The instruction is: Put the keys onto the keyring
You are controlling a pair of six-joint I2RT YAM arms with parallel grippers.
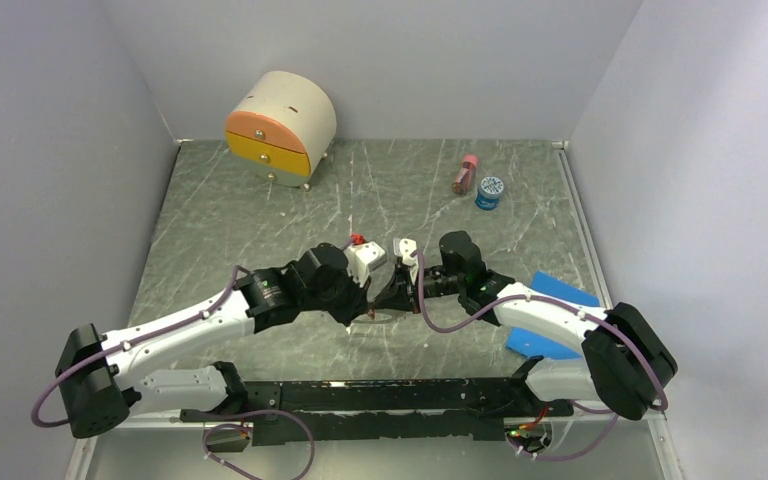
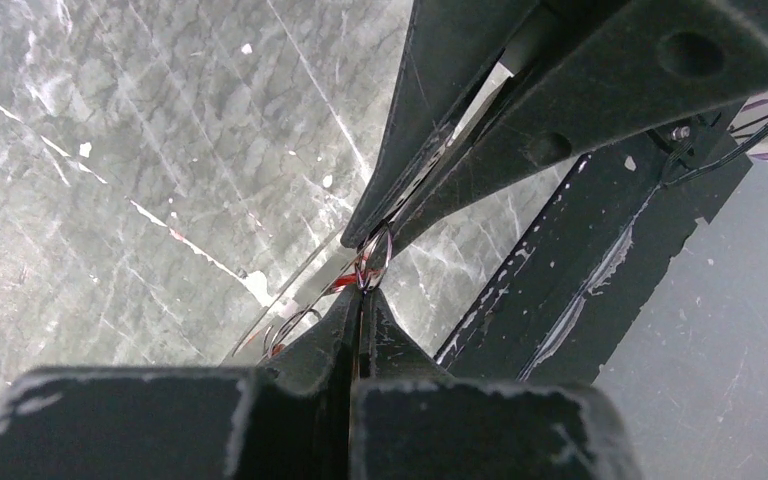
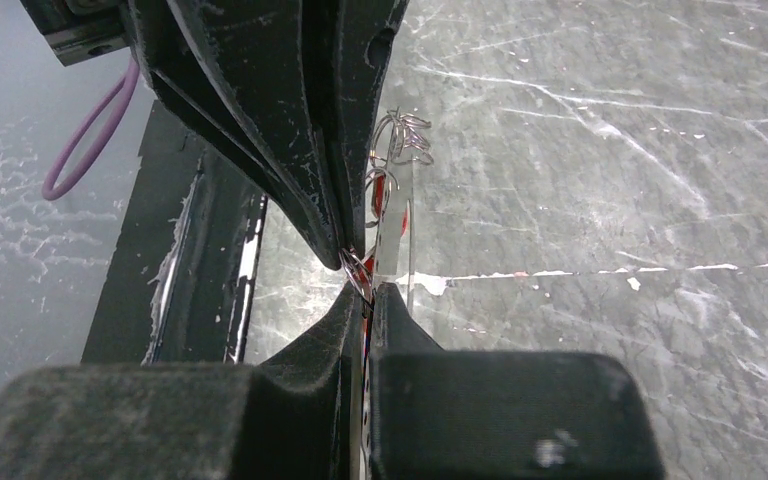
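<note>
My two grippers meet tip to tip low over the table's middle. My left gripper (image 1: 372,306) (image 2: 363,292) is shut on the thin brownish wire of the keyring (image 2: 282,298), which slants away to the left. My right gripper (image 1: 388,302) (image 3: 365,296) is shut on a key; a strip of its red and white tag (image 3: 365,345) shows between the jaws. The key's small split ring (image 2: 376,256) (image 3: 354,268) sits right between both pairs of tips. More keys with small rings (image 3: 403,135) hang on the wire beyond. Red cabling of the arm shows behind the left wrist.
A rounded orange and yellow drawer box (image 1: 280,128) stands at the back left. A pink bottle (image 1: 465,174) and a blue-lidded jar (image 1: 489,192) stand at the back right. A blue sheet (image 1: 550,315) lies under the right arm. A black rail (image 1: 380,395) runs along the near edge.
</note>
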